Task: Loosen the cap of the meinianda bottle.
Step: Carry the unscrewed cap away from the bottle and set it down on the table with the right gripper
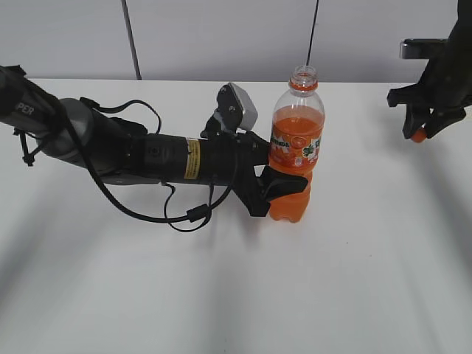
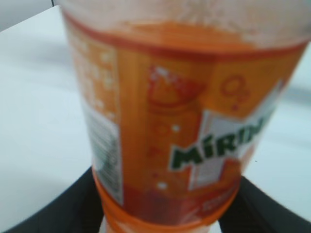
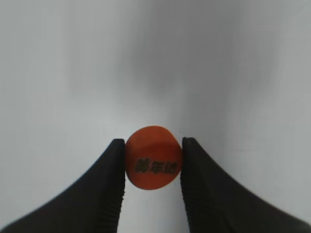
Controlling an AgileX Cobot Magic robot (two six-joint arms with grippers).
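The meinianda bottle stands upright on the white table, its mouth open with only the orange neck ring left. My left gripper is shut on the bottle's ribbed waist; the left wrist view shows the label close up between the black fingers. My right gripper is at the far right above the table, shut on the small orange cap. In the right wrist view the cap sits between the two black fingers, its printed top facing the camera.
The white table runs to a grey wall at the back. A black cable loops from the left arm onto the table next to the bottle.
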